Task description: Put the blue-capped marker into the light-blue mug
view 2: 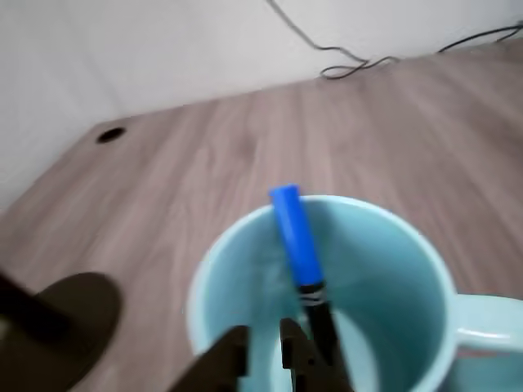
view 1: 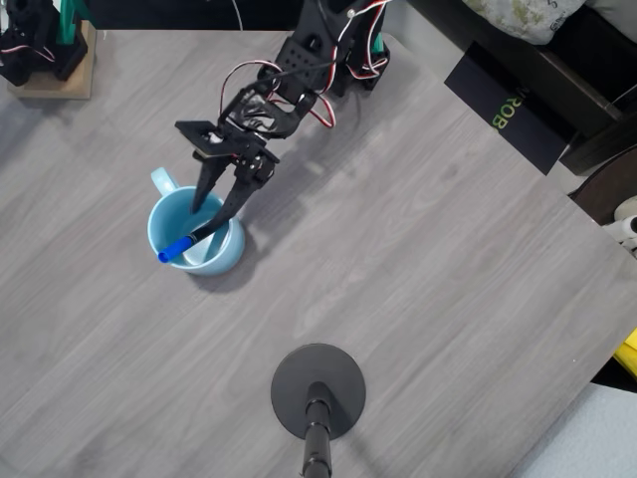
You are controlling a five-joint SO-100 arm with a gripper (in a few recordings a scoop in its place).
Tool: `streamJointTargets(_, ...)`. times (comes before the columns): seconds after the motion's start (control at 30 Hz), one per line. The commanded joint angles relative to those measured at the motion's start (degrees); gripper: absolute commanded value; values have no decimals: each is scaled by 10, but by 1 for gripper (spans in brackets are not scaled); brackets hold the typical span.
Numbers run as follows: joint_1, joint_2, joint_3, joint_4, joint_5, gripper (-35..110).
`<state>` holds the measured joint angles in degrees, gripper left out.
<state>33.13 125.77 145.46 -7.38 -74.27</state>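
1. Inside the light-blue mug (view 1: pixel 196 231) the blue-capped marker (view 1: pixel 185 242) leans at a slant, its blue cap poking over the rim and its black barrel running down into the cup.
2. In the wrist view the marker (view 2: pixel 301 253) rests against the far rim of the mug (view 2: pixel 245 269).
3. The gripper (view 1: pixel 204 224) reaches into the mug; its fingers (view 2: pixel 225 359) stand slightly apart just beside the barrel, and whether they touch it cannot be told.
4. The mug stands on the grey wooden table (view 1: pixel 418 259), with a round black stand base (view 1: pixel 318 390) well apart from it.
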Motion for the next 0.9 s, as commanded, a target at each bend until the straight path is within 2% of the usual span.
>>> streamJointTargets(0.0, -32, 107, -26, 84, 50, 0)
streamJointTargets(0.13, -75, 128, -149, 293, 211, 0)
streamJointTargets(0.23, -108, 123, -200, 385, 298, 0)
streamJointTargets(0.37, -174, 134, -200, 467, 358, 0)
streamJointTargets(0.47, -225, 148, -192, 526, 361, 0)
streamJointTargets(0.63, -272, 154, -181, 602, 505, 0)
streamJointTargets(0.77, -301, 214, -88, 577, 616, 0)
streamJointTargets(0.87, -323, 322, 18, 546, 628, 0)
